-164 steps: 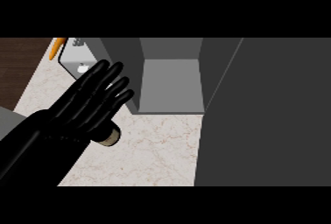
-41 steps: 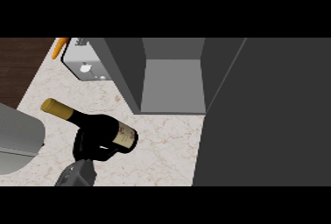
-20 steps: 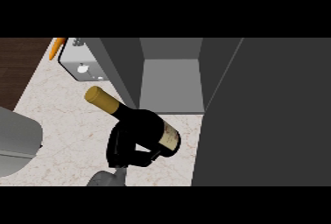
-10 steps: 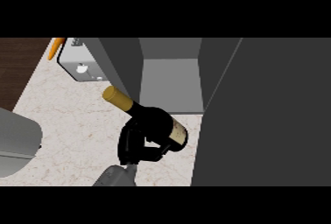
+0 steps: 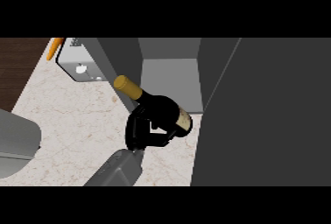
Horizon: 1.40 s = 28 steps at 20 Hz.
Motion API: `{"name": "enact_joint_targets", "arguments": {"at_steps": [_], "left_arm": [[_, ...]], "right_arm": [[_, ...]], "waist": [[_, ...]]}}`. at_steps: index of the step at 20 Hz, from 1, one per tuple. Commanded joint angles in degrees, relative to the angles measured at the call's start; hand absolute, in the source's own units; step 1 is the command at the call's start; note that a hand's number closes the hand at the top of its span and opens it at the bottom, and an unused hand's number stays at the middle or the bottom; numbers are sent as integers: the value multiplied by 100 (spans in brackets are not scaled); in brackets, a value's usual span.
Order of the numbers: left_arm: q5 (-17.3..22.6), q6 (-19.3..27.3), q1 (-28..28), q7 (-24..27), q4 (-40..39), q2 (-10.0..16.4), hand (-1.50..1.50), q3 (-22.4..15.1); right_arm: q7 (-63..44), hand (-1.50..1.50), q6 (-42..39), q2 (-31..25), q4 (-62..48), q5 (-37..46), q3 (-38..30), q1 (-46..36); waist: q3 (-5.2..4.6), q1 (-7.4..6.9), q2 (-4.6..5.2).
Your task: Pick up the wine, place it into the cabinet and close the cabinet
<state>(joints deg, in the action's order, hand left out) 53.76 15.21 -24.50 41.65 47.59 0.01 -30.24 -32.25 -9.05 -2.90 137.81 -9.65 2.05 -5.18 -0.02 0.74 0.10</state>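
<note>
1. Starting at the left edge, a pale grey rounded mass (image 5: pixel 16 140) overlaps the marbled counter (image 5: pixel 71 113); I cannot tell what it is.
2. Toward the top, an orange item (image 5: pixel 55 47) lies just beside a small grey panel (image 5: pixel 81 66).
3. The left hand (image 5: pixel 141 130), on its grey forearm (image 5: pixel 119 168), curls its black fingers round the wine (image 5: pixel 165 107). The bottle is tilted, its gold-capped neck pointing up and left, at the mouth of the cabinet (image 5: pixel 168 81). Whether any of it is inside I cannot tell.
4. The cabinet stands open, and its dark door (image 5: pixel 271 113) fills the right side.
</note>
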Motion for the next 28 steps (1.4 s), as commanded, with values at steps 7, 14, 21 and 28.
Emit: {"name": "enact_joint_targets", "arguments": {"at_steps": [7, 14, 21, 28], "left_arm": [[885, 507, -1054, -61, -560, 0, 150, -247], [1184, 56, -1851, 167, -1669, 0, 150, 235], [1042, 84, -2465, -112, -2054, -1, 150, 559], [1108, 241, -3118, -538, -2492, -1, 150, 732]], "right_arm": [[-340, -150, 190, 5, 83, -265, -20, -386], [282, -150, -187, -4, -67, -373, -83, 204], [-6, -150, 239, 182, 36, 330, 380, -81], [275, -150, -124, -66, -140, -458, -268, 58]], "waist": [[-3, 36, 7], [-1, 94, 24], [-3, 61, 16], [2, 80, 22]]}}
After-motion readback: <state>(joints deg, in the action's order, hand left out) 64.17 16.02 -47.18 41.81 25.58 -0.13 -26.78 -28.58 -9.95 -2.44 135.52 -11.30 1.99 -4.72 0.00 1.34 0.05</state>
